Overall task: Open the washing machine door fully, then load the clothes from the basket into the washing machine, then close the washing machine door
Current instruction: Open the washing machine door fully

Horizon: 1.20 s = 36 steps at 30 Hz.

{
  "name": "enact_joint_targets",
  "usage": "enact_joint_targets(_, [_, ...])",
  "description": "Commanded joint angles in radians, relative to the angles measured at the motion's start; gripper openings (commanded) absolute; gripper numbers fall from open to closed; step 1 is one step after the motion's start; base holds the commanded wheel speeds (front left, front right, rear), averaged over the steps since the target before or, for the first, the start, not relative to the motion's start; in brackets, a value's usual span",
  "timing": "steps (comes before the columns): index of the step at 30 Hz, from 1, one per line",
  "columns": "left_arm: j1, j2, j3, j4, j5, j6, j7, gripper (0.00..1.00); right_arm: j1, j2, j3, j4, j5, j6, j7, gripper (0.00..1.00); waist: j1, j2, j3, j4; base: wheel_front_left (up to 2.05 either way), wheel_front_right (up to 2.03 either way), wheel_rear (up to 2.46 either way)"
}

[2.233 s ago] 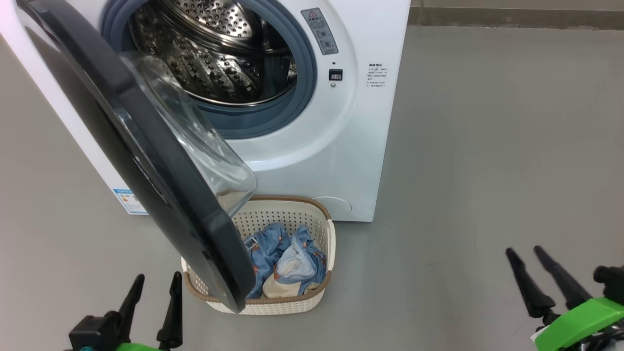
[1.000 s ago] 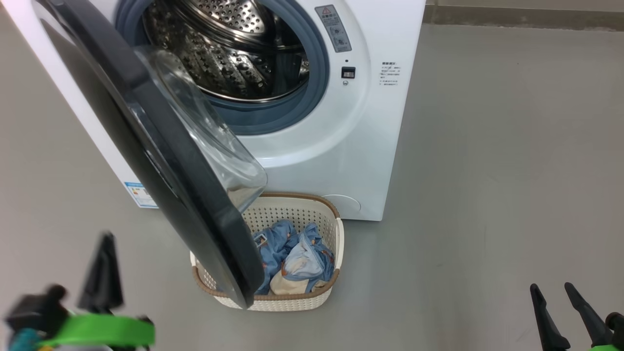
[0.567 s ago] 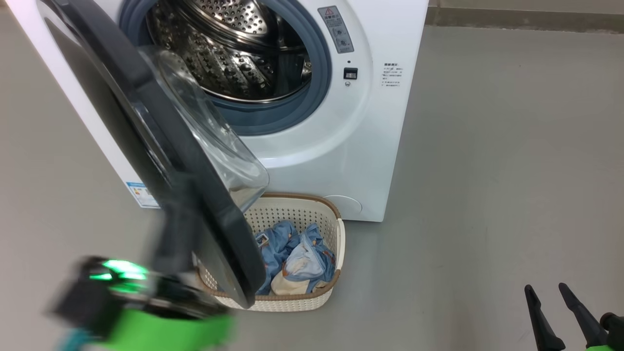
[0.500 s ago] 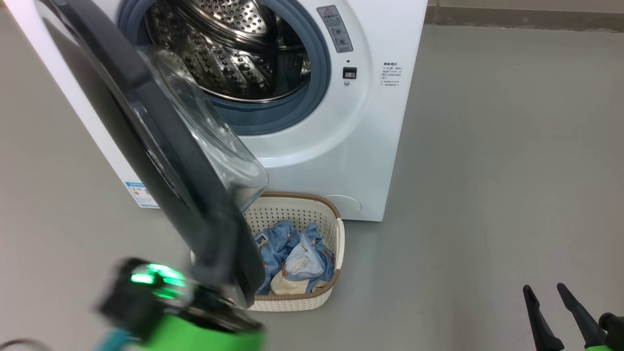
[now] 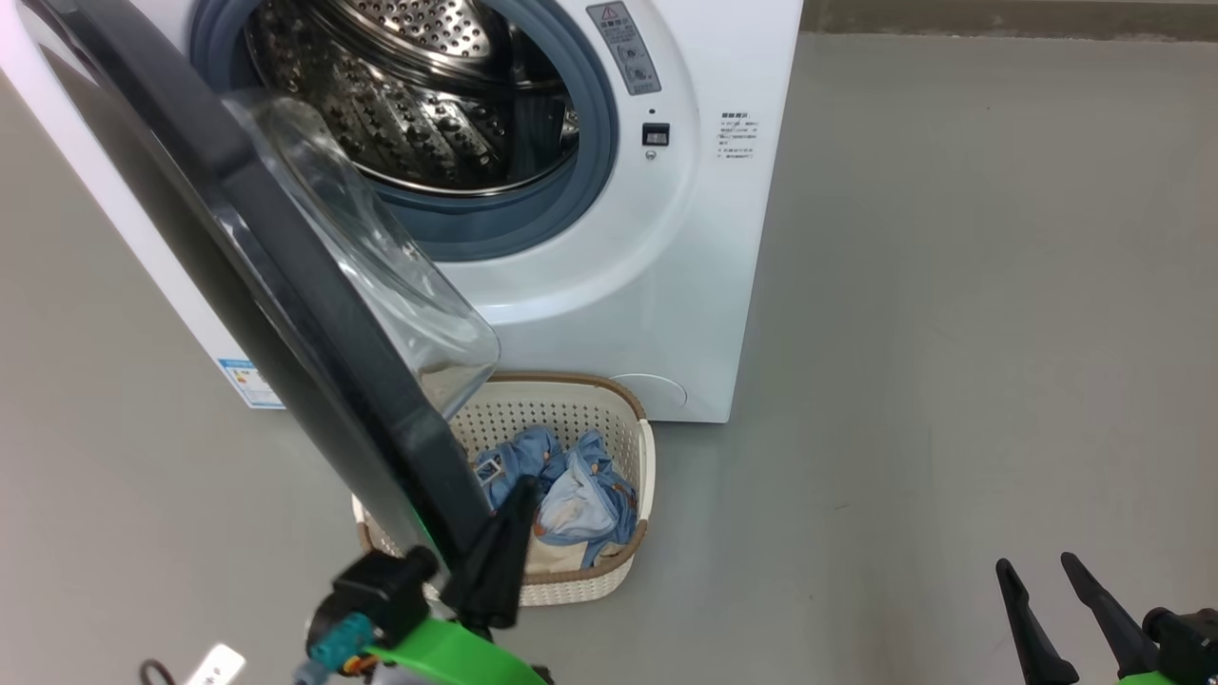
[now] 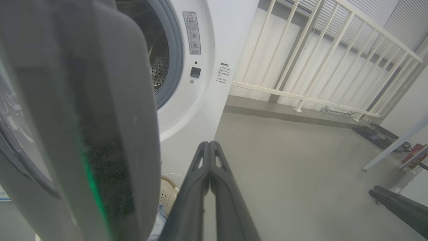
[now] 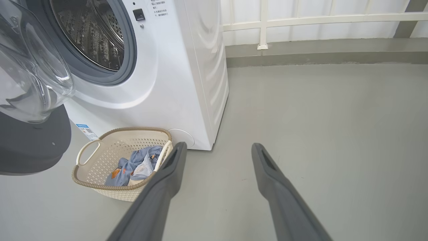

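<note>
Door opening is under way. The door is seen only part open, its black rim hanging over the left side of the basket, which is set on the floor just in front of the machine. The clothes are heaped in the basket, and nothing is seen in the drum.

The left pincer is clenched, its fingers pressed together into one blade. It is placed just beside the inner side of the door's lower edge, though whether contact is made cannot be told. The right pincer is held released, jaws wide, low at the right and well apart from everything.

The step in hand is judged to be the full opening. It would be done best with the side of the closed fingers laid flat against the rim's inner face and swept outward along the hinge's arc, not driven straight. The glass bowl is best left untouched. The rim looks glossy, so a slip off the edge is to be guarded against with a slow, steady push. The basket should not be knocked, and the door should be carried round until the basket is fully uncovered.
</note>
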Motion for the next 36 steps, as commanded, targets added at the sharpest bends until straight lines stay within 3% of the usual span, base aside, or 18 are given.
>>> enact_joint_targets(1, [-0.054,0.004,0.044,0.000,-0.011,0.005,-0.012,0.00,-0.030,-0.026,0.020,-0.019,0.014,0.002,-0.012,1.00,0.0000,0.0000,-0.002,-0.001,0.00,0.00,0.00])
enact_joint_targets(9, [-0.088,0.004,0.105,0.082,-0.029,-0.001,-0.022,0.00,-0.025,-0.024,0.015,-0.017,0.013,0.002,-0.012,1.00,0.0000,0.0000,-0.004,0.003,0.00,0.00,0.00])
enact_joint_targets(36, [0.026,0.004,0.241,0.003,0.011,0.004,-0.022,0.00,-0.016,-0.025,-0.002,-0.037,0.006,0.002,-0.012,1.00,0.0000,0.0000,0.003,0.120,0.00,0.00,0.00])
